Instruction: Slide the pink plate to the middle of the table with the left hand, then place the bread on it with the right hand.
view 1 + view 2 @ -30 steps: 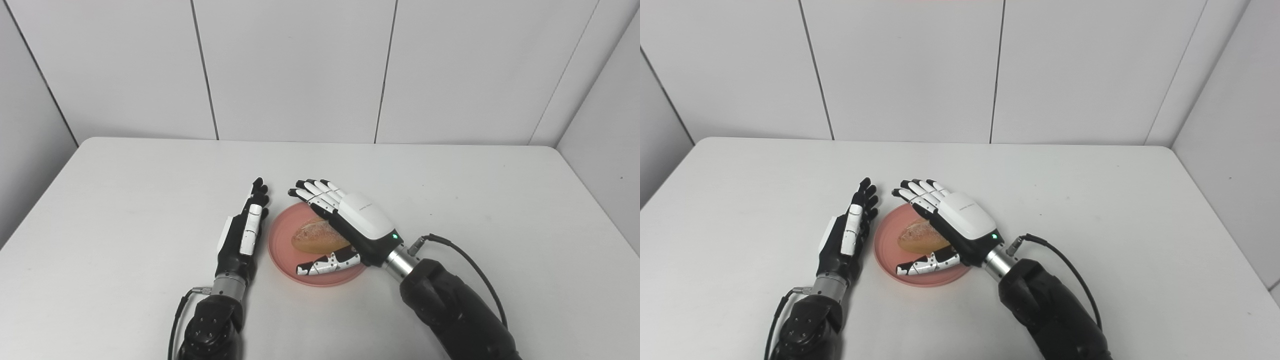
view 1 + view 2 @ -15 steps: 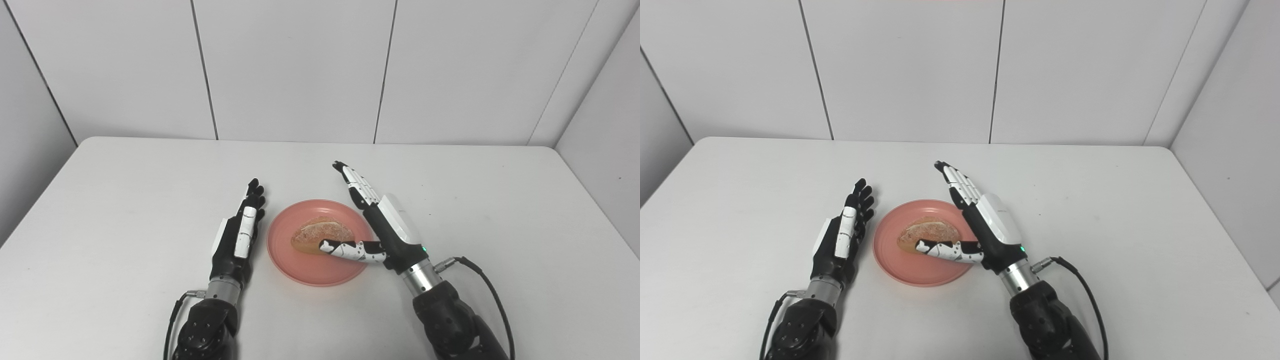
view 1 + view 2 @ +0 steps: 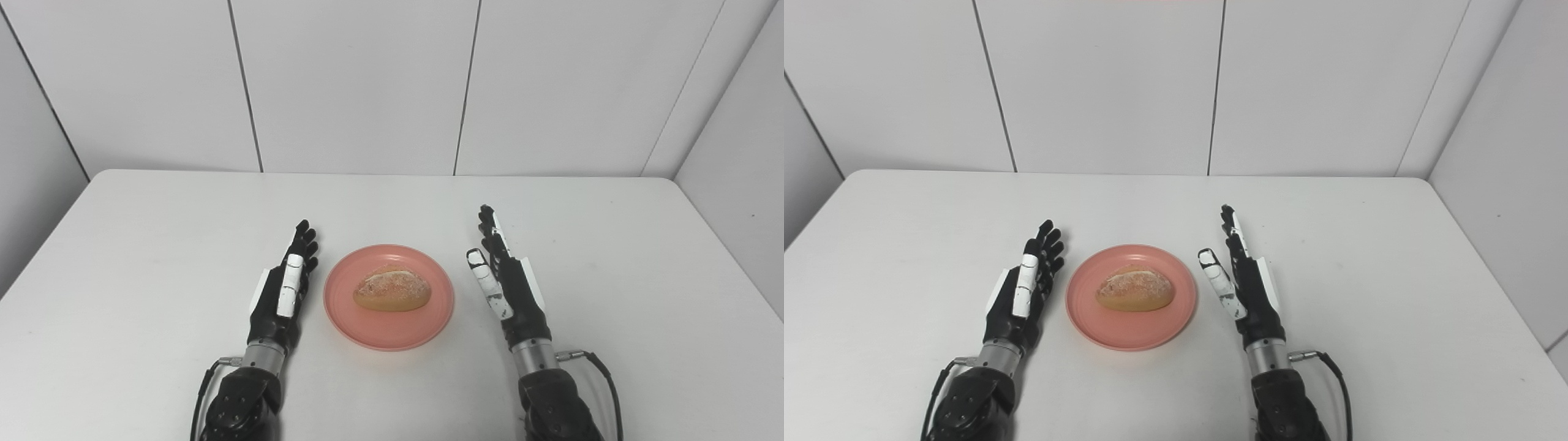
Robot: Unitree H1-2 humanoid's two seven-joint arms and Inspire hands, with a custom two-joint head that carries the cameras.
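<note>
On the white tabletop (image 3: pixel 153 245), a golden bread roll (image 3: pixel 392 291) lay on the round pink plate (image 3: pixel 388 331) — left hand (image 3: pixel 283 294) and right hand (image 3: pixel 508 288) flanked it, fingers spread, empty.

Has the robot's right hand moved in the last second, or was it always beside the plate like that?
Yes. The right hand was over the bread on the pink plate; it has pulled off to the plate's right side, open and empty.

Matt white table (image 3: pixel 153 257); smooth plate (image 3: pixel 392 334); crusty floury bread (image 3: pixel 392 291).
</note>
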